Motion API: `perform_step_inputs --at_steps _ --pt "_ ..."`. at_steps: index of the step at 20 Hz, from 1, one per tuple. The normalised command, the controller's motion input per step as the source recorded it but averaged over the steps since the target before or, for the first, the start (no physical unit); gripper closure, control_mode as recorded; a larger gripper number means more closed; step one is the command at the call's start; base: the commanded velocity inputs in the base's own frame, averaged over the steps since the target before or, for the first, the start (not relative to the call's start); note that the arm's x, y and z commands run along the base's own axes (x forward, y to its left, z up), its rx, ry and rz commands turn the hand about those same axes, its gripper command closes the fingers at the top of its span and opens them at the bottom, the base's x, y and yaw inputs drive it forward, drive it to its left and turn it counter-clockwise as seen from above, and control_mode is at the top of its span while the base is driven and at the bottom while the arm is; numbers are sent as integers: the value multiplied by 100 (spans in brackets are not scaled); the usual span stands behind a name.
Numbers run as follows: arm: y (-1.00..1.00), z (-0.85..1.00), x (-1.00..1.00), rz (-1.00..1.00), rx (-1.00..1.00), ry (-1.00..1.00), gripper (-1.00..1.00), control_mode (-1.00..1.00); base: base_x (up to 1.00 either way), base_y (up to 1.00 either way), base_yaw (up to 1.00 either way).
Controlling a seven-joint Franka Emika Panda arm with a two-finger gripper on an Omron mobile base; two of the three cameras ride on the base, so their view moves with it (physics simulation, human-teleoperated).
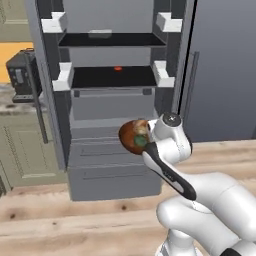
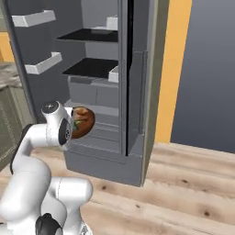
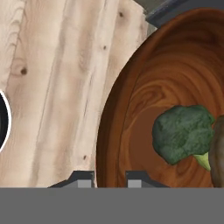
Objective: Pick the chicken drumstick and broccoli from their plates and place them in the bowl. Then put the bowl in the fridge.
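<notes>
The reddish-brown bowl hangs in the air in front of the open fridge, level with its lower drawers. My gripper is shut on the bowl's rim, with one fingertip outside the rim and the other inside. The green broccoli lies in the bowl. Beside it, the tan drumstick shows partly at the edge of the hand view. The plates are out of view.
The fridge's dark shelves hold a small red item and a pale item. White door bins flank the opening. A dark appliance stands on the left counter. Wooden floor lies below.
</notes>
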Motion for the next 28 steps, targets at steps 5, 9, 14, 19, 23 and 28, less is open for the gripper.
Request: perform_step_inputs --at_steps 5,9,14,19,23,28 --pt "0 0 0 0 0 0 100 100 57 51 -32" --pt "0 0 0 0 0 0 100 100 40 69 -22" --pt "0 0 0 0 0 0 100 100 39 62 -22" --pt "0 0 0 0 0 0 100 100 70 25 -26" --pt "0 0 0 0 0 0 100 100 60 25 -4" --pt "0 0 0 0 0 0 100 100 61 19 5"
